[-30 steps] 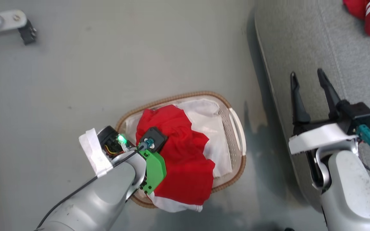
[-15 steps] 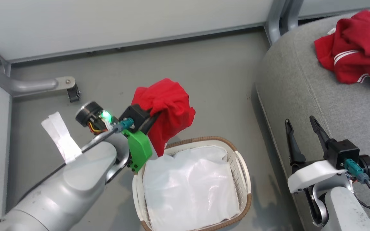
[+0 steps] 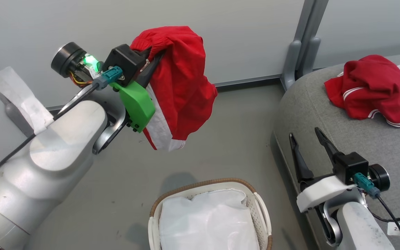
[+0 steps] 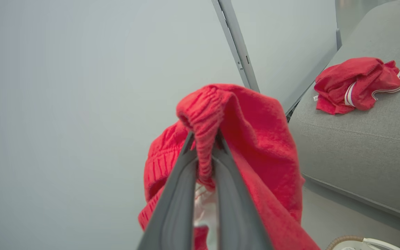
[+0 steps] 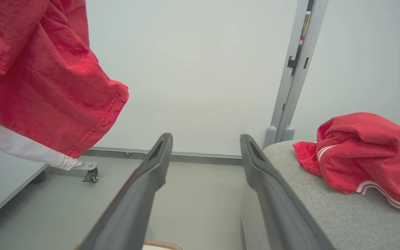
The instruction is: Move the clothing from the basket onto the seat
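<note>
My left gripper (image 3: 152,55) is shut on the gathered waistband of a red garment (image 3: 182,86) with a white stripe, and holds it high in the air, left of the seat. In the left wrist view the two fingers (image 4: 186,163) pinch the red fabric (image 4: 255,139). Below it on the floor stands the basket (image 3: 200,185), with its white liner (image 3: 207,222) showing inside. A second red garment (image 3: 370,86) lies crumpled on the grey seat (image 3: 325,114). My right gripper (image 3: 304,133) stands open at the seat's front edge, nothing between its fingers (image 5: 158,156).
A pale wall panel and a grey post (image 3: 302,41) stand behind the floor and seat. A frame foot with a castor (image 5: 90,175) sits at the wall's base on the left. Grey floor (image 3: 221,146) lies between basket and wall.
My left arm has lifted the red garment out of the basket and well above it. The head view has tilted up. My right gripper stays open by the seat.
</note>
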{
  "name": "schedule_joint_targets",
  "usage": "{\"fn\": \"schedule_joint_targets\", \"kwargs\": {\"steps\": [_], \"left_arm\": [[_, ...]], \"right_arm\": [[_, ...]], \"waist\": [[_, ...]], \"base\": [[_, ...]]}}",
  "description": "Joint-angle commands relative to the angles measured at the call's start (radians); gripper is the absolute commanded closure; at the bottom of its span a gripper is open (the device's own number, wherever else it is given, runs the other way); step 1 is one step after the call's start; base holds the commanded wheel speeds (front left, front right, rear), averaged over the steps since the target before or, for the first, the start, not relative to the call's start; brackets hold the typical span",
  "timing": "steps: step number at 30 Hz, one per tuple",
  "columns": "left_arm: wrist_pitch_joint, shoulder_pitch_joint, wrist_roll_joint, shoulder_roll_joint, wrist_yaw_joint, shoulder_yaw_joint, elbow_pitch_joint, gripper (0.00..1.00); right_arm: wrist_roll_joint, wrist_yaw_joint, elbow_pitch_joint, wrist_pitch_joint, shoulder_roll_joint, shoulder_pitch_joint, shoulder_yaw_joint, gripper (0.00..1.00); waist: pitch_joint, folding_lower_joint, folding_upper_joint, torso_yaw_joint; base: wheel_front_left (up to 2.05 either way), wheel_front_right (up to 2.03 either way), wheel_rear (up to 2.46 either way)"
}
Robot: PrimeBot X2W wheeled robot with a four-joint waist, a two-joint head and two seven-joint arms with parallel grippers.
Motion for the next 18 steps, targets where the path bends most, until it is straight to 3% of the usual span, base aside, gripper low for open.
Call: {"fn": "schedule_joint_targets", "kwargs": {"steps": [1, 11, 18], "left_arm": [[0.007, -0.017, -0.008, 0.003, 0.010, 0.004, -0.015, 1.00], [0.025, -0.019, 0.003, 0.000, 0.023, -0.014, -0.101, 1.00], [0.022, 0.002, 0.014, -0.015, 0.013, -0.044, -0.135, 1.00]], "right_arm": [[-0.001, -0.001, 0.001, -0.005, -0.004, -0.020, 0.012, 0.00], [-0.019, -0.001, 0.034, -0.005, -0.004, -0.147, 0.177, 0.00], [-0.044, -0.001, 0.152, -0.005, -0.007, -0.279, 0.303, 0.00]], "waist": [[-0.008, 0.0001, 0.0096, -0.010], [-0.013, 0.0001, 0.0096, -0.009], [-0.018, 0.0001, 0.0096, 0.007]], "base": [[0.00, 0.00, 0.00], [0.00, 0.00, 0.00], [0.00, 0.00, 0.00]]}}
